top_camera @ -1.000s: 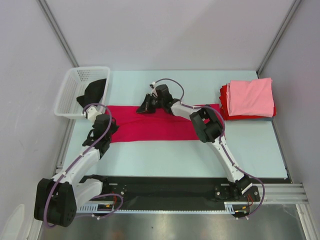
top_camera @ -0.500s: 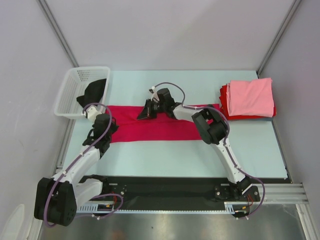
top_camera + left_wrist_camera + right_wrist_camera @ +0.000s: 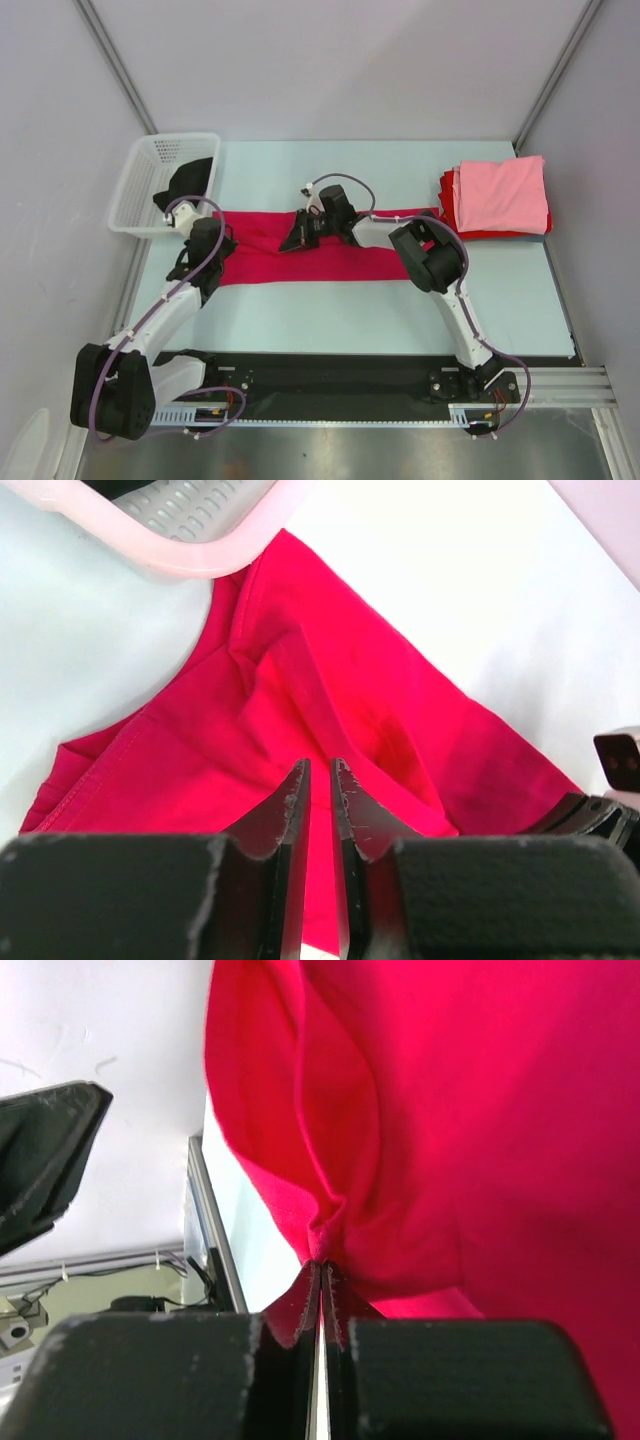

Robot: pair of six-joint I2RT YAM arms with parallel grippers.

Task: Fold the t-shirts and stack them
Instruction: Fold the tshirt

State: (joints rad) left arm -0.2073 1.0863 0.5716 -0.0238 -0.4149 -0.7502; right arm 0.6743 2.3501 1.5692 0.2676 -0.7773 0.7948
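Observation:
The crimson-red t-shirt (image 3: pixel 350 262) lies as a long strip across the middle of the table (image 3: pixel 330 315). My right gripper (image 3: pixel 294 240) is shut on a pinch of its cloth, and the cloth bunches at the tips in the right wrist view (image 3: pixel 322 1265). My left gripper (image 3: pixel 215 250) is at the shirt's left end. Its jaws stand almost together with red cloth (image 3: pixel 330 680) in the narrow gap (image 3: pixel 320 770), and creases run toward the tips. A folded light pink t-shirt (image 3: pixel 500 193) lies on a folded red one (image 3: pixel 450 218) at the far right.
A white plastic basket (image 3: pixel 135 195) stands at the far left with a black t-shirt (image 3: pixel 190 180) lying inside it; its edge shows in the left wrist view (image 3: pixel 190 550). Metal frame posts stand at the back corners. A black strip runs along the near edge.
My right gripper has moved toward the near side. My left gripper has moved a little away from the near edge at the shirt's left end.

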